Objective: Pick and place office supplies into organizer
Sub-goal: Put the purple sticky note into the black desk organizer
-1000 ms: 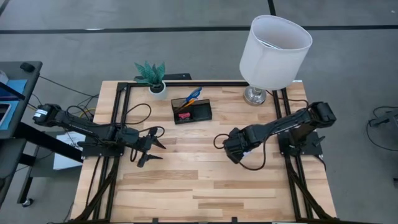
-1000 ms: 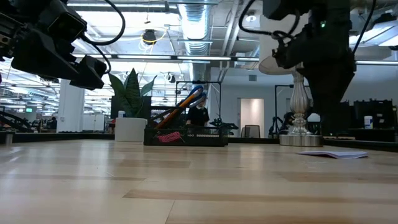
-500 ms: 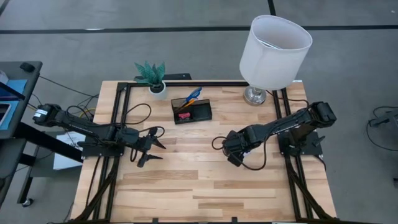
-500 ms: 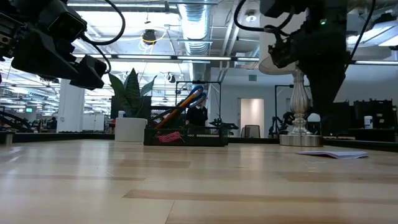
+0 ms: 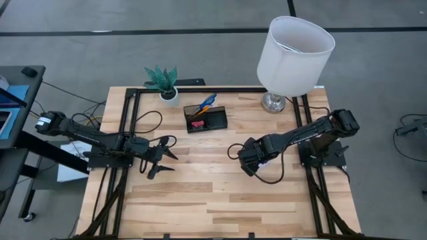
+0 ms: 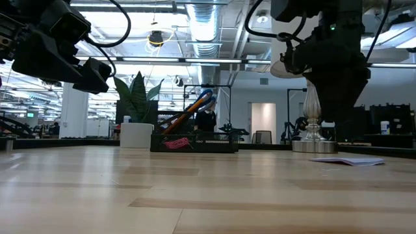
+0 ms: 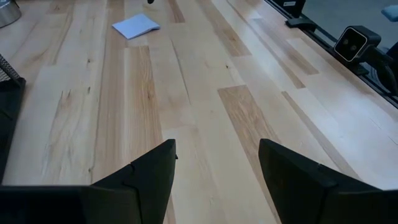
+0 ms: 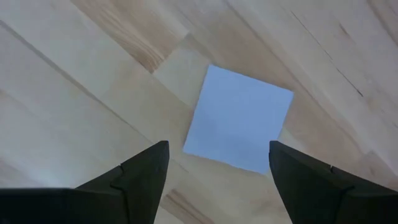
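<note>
A grey floor crossed by a dark line surrounds the wooden table. A dark desk stands at nine o'clock. Overhead run ducts and strip lights; a pale doorway, perhaps, lies far back.

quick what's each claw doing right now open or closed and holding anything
Left claw: open, holding nothing, above bare wood of the table.
Right claw: open, empty, poised over the pale blue square note pad.
</note>
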